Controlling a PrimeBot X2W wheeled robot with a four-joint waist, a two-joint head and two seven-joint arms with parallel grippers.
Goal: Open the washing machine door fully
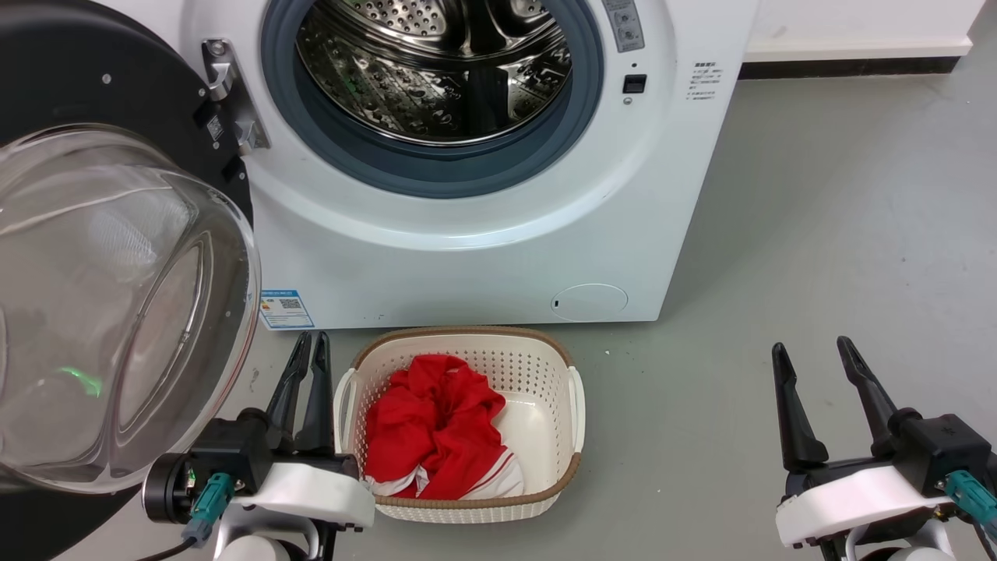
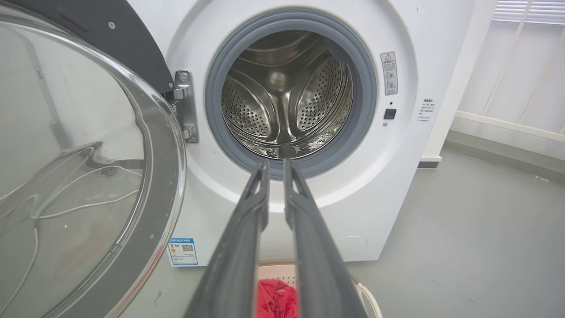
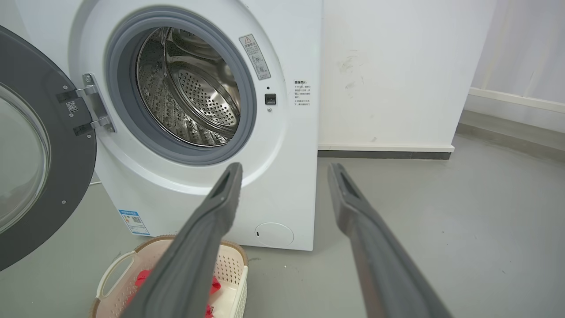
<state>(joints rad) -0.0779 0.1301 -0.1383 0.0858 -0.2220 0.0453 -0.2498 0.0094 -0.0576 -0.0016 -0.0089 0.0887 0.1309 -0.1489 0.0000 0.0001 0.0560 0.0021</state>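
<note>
Since the door (image 1: 117,312) stands wide beside the washer (image 1: 467,257) | left gripper (image 1: 311,339) together, empty | right gripper (image 1: 812,344) apart, empty | any last push: slow, at its free edge.

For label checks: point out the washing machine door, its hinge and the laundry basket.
washing machine door (image 3: 73,172), right wrist view, black rim.
hinge (image 2: 187,110), left wrist view, metal plate.
laundry basket (image 1: 459,333), head view, far rim.

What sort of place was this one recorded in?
Likely a home laundry area or a mock-up of one: a white front-load washing machine with its door swung open, a cream laundry basket holding red cloth, and a bare grey floor.
</note>
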